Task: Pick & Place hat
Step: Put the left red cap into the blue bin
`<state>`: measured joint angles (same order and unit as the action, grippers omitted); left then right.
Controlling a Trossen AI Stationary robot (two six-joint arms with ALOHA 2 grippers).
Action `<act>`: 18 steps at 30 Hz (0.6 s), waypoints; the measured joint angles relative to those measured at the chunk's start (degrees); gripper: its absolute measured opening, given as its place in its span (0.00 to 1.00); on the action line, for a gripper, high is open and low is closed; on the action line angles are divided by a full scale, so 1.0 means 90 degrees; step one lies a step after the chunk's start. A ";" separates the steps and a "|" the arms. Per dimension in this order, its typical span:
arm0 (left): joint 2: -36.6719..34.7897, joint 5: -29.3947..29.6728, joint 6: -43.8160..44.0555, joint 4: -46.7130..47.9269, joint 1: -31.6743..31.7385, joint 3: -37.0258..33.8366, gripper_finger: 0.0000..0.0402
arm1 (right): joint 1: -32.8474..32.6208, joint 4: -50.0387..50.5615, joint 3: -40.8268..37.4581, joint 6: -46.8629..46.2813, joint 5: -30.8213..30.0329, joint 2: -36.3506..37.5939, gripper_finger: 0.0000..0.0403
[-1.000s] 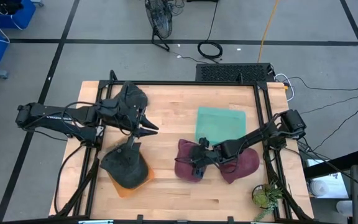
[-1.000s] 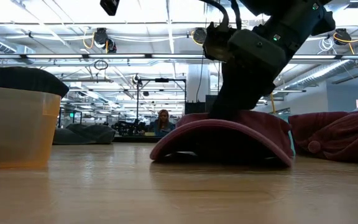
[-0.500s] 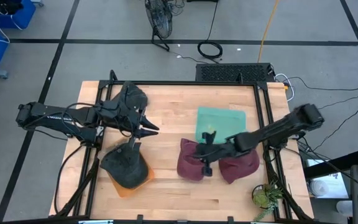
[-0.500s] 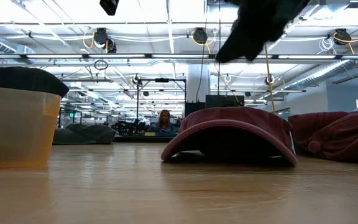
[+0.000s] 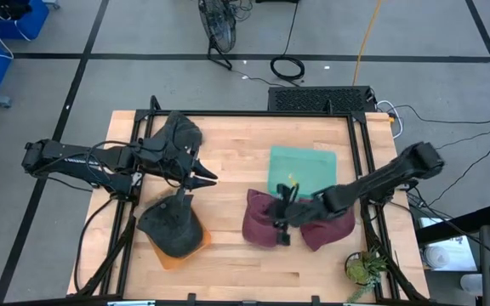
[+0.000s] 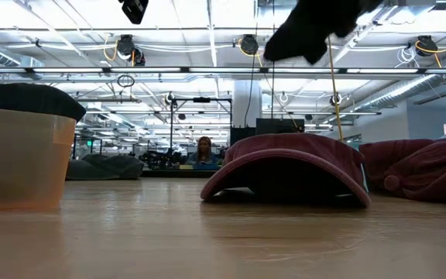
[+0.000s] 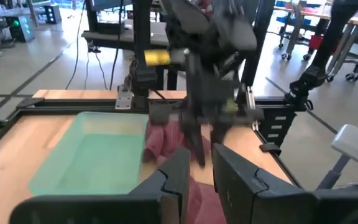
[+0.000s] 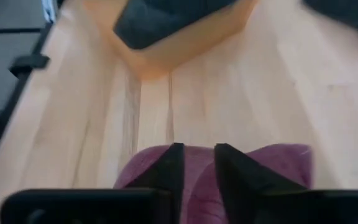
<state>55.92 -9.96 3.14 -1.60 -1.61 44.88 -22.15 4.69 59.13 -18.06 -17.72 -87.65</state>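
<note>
Maroon cloth lies under my right pincer point(image 5: 284, 223), fingers a narrow gap apart and holding nothing, poised above the near maroon hat point(image 5: 262, 219) on the wooden table point(image 5: 228, 170). To grip well, I'd descend straight onto 1 fold beside the green bin point(image 5: 303, 168).

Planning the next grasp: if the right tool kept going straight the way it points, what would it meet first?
Probably the maroon hat just ahead of the right tool; farther along that line sits the orange bin. Depth is hard to judge.
</note>
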 joint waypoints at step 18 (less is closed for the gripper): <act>0.0078 0.0766 -0.0607 -0.0504 0.0010 0.0005 0.18 | 0.0290 -0.0306 -0.0002 -0.0620 0.0464 -0.0756 0.44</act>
<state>56.62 -3.06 -2.32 -6.13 -1.52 44.93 -19.54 1.94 59.11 -23.63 -13.54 -94.45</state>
